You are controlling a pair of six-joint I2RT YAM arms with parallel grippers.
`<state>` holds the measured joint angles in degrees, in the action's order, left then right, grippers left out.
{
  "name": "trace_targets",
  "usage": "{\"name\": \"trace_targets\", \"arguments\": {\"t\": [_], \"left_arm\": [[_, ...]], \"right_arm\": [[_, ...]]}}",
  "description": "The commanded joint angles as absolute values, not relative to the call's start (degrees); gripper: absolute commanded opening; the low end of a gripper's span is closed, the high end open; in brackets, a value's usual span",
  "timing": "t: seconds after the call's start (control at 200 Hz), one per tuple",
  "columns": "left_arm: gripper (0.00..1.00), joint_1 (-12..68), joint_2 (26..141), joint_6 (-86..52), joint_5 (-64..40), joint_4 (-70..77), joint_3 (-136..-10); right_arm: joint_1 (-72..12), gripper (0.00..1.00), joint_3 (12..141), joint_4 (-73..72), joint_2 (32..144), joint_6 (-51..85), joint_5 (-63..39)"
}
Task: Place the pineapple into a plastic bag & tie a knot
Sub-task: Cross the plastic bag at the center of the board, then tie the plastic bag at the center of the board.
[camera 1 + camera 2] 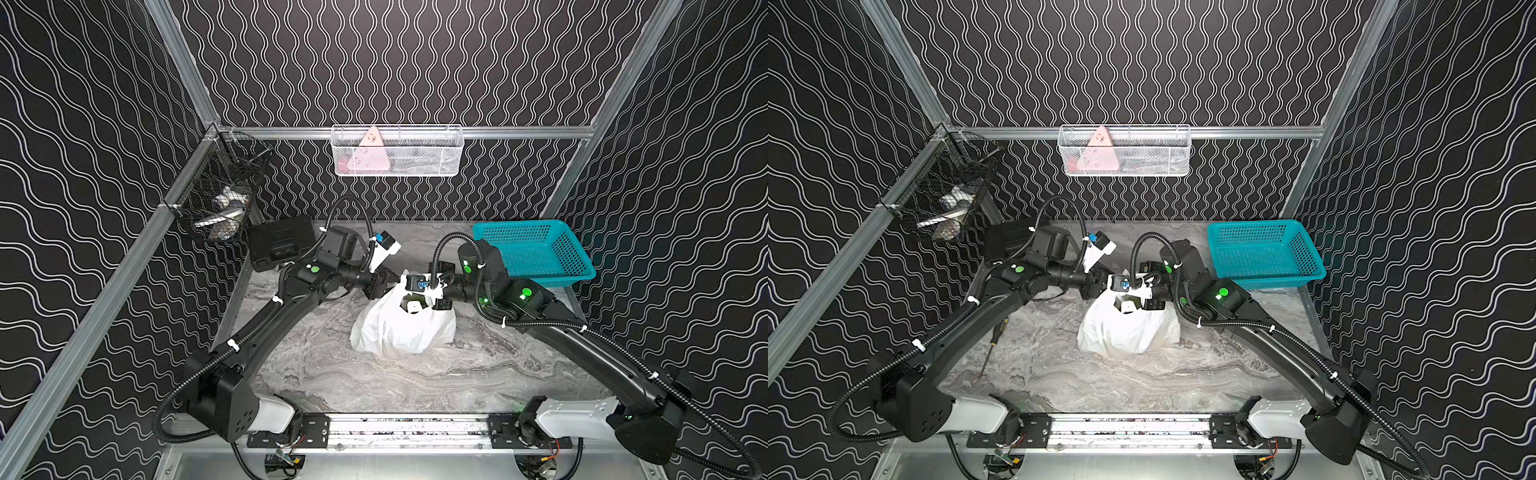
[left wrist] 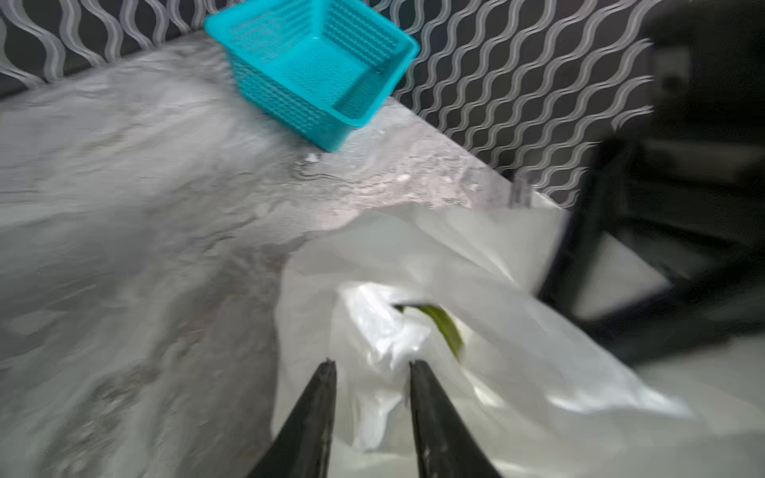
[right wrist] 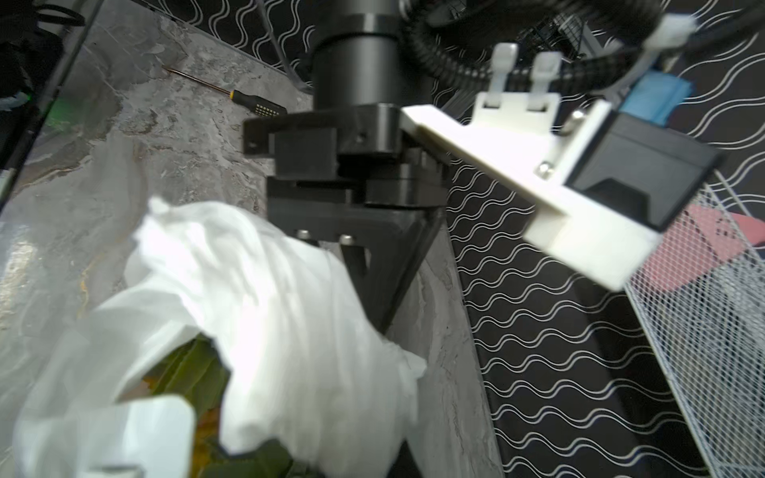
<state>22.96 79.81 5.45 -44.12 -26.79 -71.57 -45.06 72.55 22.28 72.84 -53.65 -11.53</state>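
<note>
Closely, left tool (image 2: 372, 364) faces right tool (image 1: 413, 307) above the plastic bag (image 1: 399, 336).

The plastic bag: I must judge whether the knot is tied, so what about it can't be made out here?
- Knot: none made out; in both top views the right arm's camera mount covers the plastic bag's handles.
- Pineapple: green leaves and some of the fruit show, right wrist view; the bag hides the rest.
- Left end effector: left wrist view is blurred; grip on plastic unclear.
- Right end effector: fingertips hidden at the bag's mouth, top views.
</note>
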Motion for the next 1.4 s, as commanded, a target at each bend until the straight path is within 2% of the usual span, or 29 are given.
{"name": "trace_targets", "arguments": {"t": [0.0, 0.17, 0.28, 0.475, 0.671, 0.721, 0.876, 0.996, 1.171, 1.296, 1.396], "left_arm": [[0.34, 23.37, 77.42, 3.12, -53.09, -22.08, -68.07], [0.29, 24.86, 72.92, -4.01, -54.59, -13.18, -58.66], [0.28, 25.04, 69.49, -11.76, -50.81, -2.94, -51.71], [0.29, 26.67, 67.1, -22.41, -44.89, 14.42, -45.75], [0.38, 28.83, 62.31, -28.88, -37.53, 28.4, -37.88], [0.41, 28.78, 60.58, -26.65, -35.33, 25.59, -37.86], [0.5, 26.8, 55.54, -10.48, -30.3, 2.25, -43.72], [0.58, 26.28, 51.86, 0.95, -26.96, -6.39, -46.07], [0.48, 26.28, 53.6, 12.25, -24.38, -11.32, -50.19], [0.3, 26.28, 53.99, 14.91, -25.28, -8.22, -51.98], [0.33, 26.28, 53.03, 15.83, -26.5, -5.13, -51.86]], "right_arm": [[-45.01, 0.0, 69.97, 10.57, 71.9, -53.94, -7.77], [-45.0, 0.0, 65.4, -2.53, 71.13, -45.75, -11.16], [-45.01, 0.0, 59.63, -14.56, 70.91, -38.12, -14.24], [-44.99, 0.0, 56.36, -23.87, 71.72, -24.62, -21.45], [-44.91, 0.0, 51.77, -35.03, 72.82, -12.83, -24.87], [-44.91, 0.0, 51.03, -35.56, 72.62, -12.2, -25.18], [-43.67, 0.0, 50.07, -33.64, 70.87, -9.79, -26.11], [-43.36, 0.0, 51.67, -27.93, 70.32, -10.82, -27.59], [-43.34, 0.0, 51.98, -27.18, 70.75, -9.89, -29.1], [-43.32, 0.0, 52.73, -25.93, 71.15, -9.69, -29.78], [-43.4, 0.0, 53.09, -24.72, 71.1, -9.84, -29.89]]}}
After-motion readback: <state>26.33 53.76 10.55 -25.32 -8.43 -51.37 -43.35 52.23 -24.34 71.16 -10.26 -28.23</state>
